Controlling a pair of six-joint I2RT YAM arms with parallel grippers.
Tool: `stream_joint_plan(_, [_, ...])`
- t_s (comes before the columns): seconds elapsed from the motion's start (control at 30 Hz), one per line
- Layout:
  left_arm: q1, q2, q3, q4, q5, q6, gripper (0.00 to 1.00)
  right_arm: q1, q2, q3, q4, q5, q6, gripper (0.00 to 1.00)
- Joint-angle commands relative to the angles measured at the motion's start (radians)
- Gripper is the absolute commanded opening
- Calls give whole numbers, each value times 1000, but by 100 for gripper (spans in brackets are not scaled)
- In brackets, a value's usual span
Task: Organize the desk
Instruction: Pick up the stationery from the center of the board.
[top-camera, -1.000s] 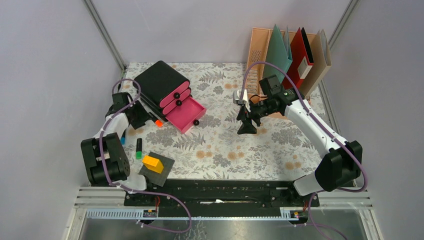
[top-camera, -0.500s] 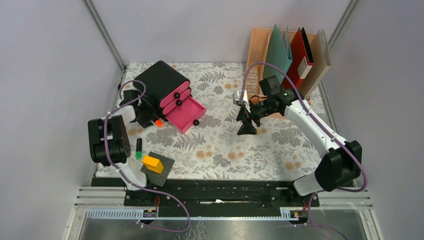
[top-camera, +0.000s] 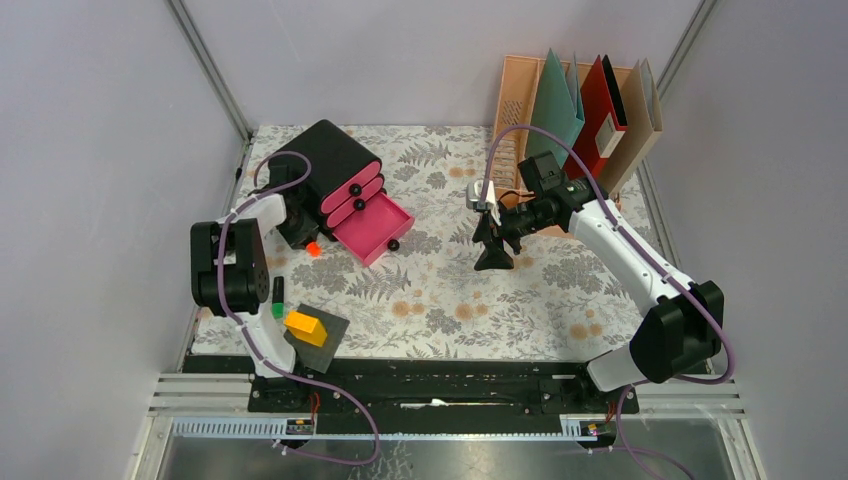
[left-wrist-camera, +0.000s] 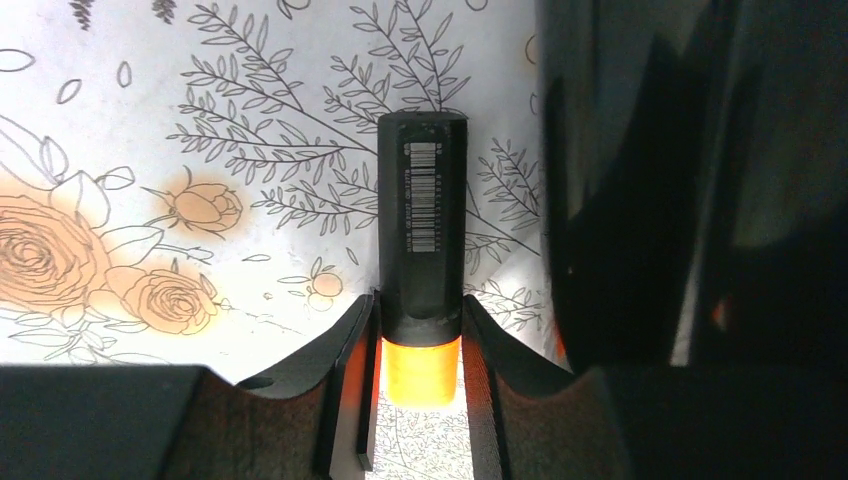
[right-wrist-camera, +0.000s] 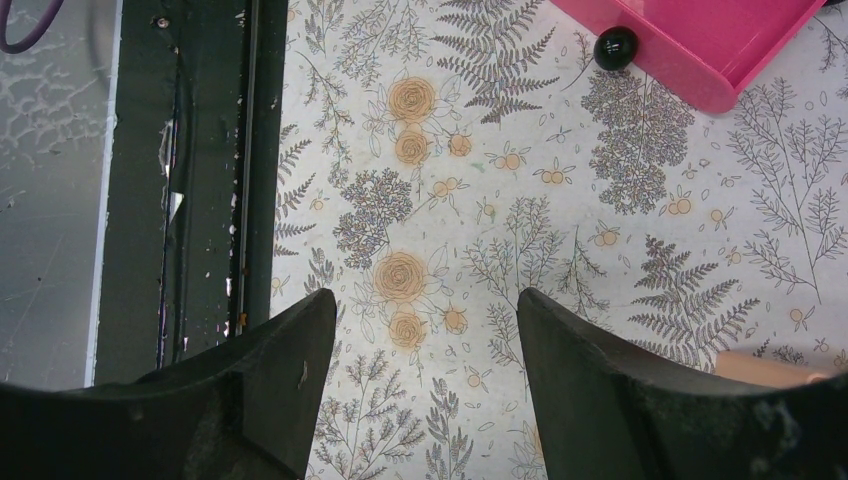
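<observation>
The desk (top-camera: 450, 290), covered in its fern-and-flower cloth, fills the middle of the overhead view and carries everything here. At its left side the left claw (left-wrist-camera: 418, 305) is narrowed onto a black marker (left-wrist-camera: 422, 220), one finger against each side where the black barrel meets the orange end. The marker lies flat on the cloth, right beside the black drawer box (top-camera: 325, 170), whose bottom pink drawer (top-camera: 372, 228) stands pulled out.

The right claw (right-wrist-camera: 425, 300) hangs over the middle of the desk, spread wide and holding nothing.

The grip is the weak spot. It sits close to one end of the marker, so on a lift the long black part could droop or twist between the fingers, and a round barrel slips easily. If it drops, it may roll under the drawer box or off the near edge. The box wall is also very close to the claw, so a careless swing toward the open drawer could shove the box or knock the drawer.
</observation>
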Motion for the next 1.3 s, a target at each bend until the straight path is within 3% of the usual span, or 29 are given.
stream_joint_plan(0.0, [-9, 34, -55, -86, -153, 69, 32, -5, -31, -4, 5, -28, -15, 74])
stream_joint_plan(0.33, [-9, 23, -99, -37, -66, 136, 33, -5, -54, -1, -2, -34, -22, 74])
stream_joint_plan(0.47, [-8, -41, -137, -14, -66, 135, 5, -4, -59, -1, -2, -38, -22, 74])
stream_joint_plan(0.53, [-8, -89, -154, -10, -69, 129, 0, -5, -59, -1, -2, -40, -22, 74])
stream_joint_plan(1.07, [3, -568, -324, 36, 4, 64, 0, -5, -70, -2, -2, -44, -22, 74])
stream_joint_plan(1.27, [0, -840, -350, 46, 74, 116, 0, -5, -68, -2, -2, -48, -20, 74])
